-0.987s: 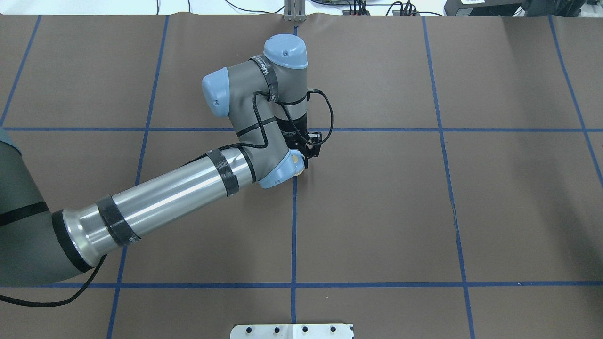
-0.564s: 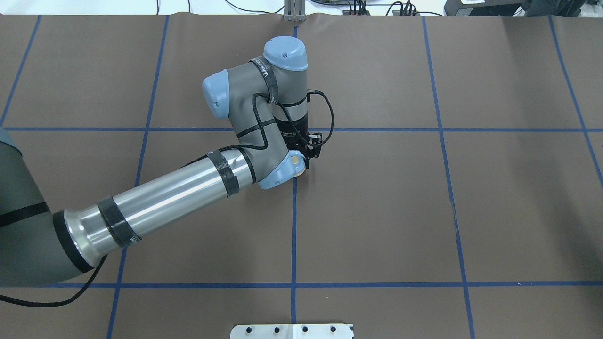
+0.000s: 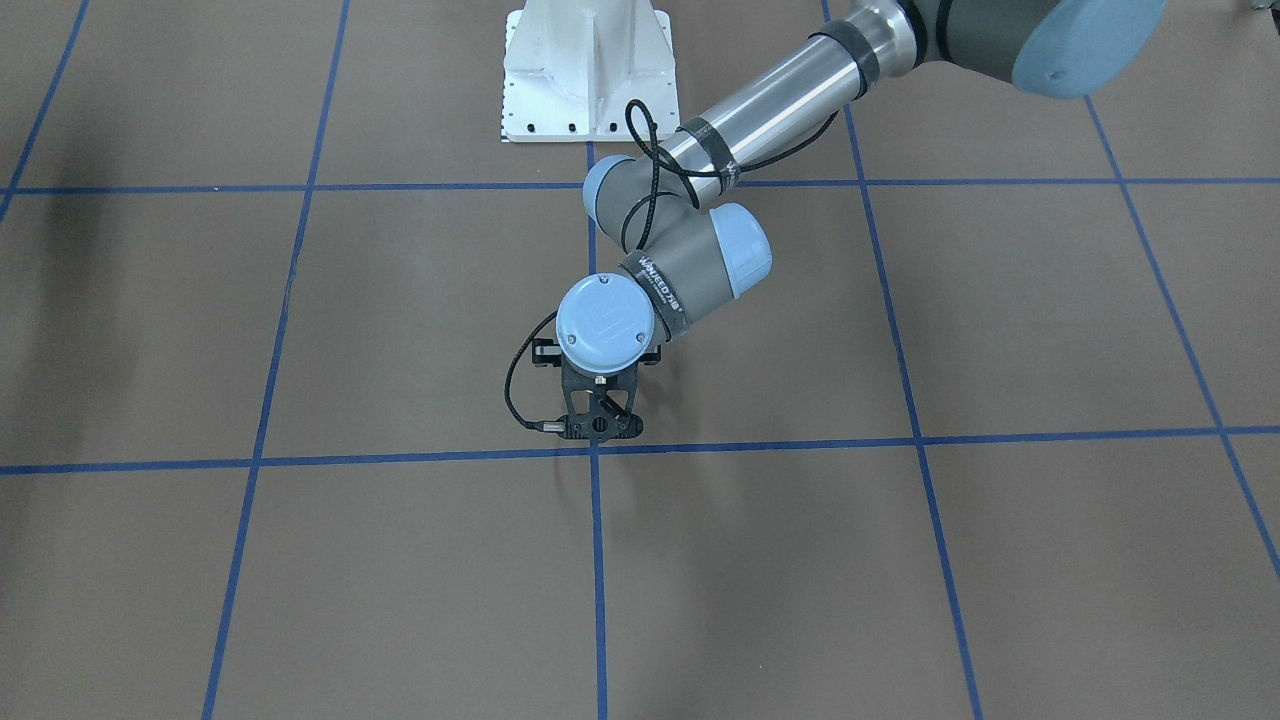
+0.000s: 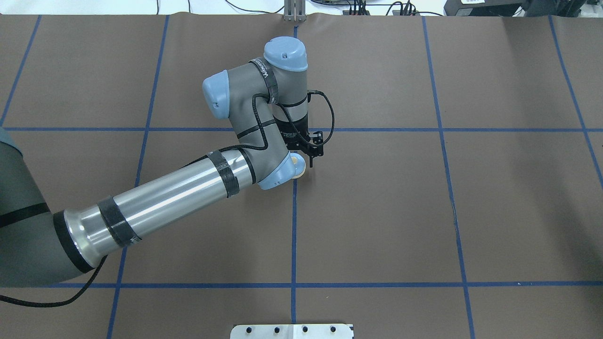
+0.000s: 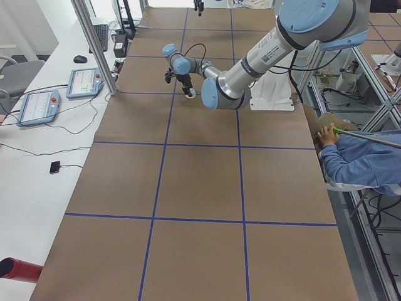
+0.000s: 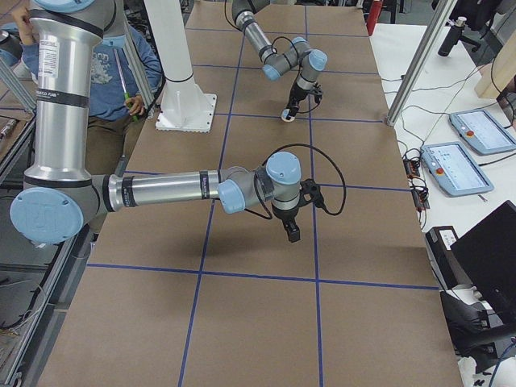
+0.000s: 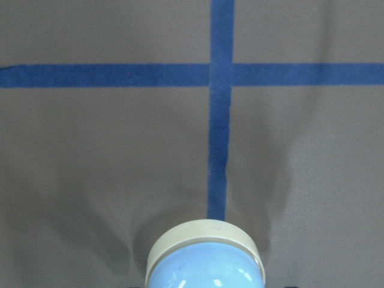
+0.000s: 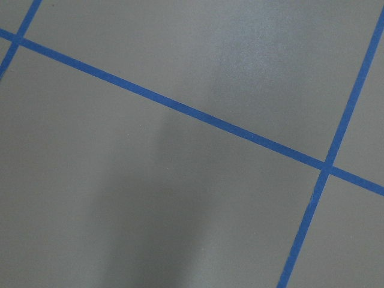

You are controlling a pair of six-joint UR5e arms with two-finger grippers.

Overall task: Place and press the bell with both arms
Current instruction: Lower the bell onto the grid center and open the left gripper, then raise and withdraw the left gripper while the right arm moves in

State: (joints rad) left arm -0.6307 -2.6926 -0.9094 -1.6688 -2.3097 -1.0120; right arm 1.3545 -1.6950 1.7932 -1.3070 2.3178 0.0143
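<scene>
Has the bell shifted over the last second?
No. In the overhead view the bell sits at the same spot, at the top end of the vertical blue tape line.

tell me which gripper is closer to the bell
left. the left gripper is right at the bell; the right gripper hangs far off toward the robot's right

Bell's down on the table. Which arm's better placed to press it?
Left, probably: the left gripper is right at the bell, while the right gripper hangs far off over the table, bell absent from its wrist view.
</scene>
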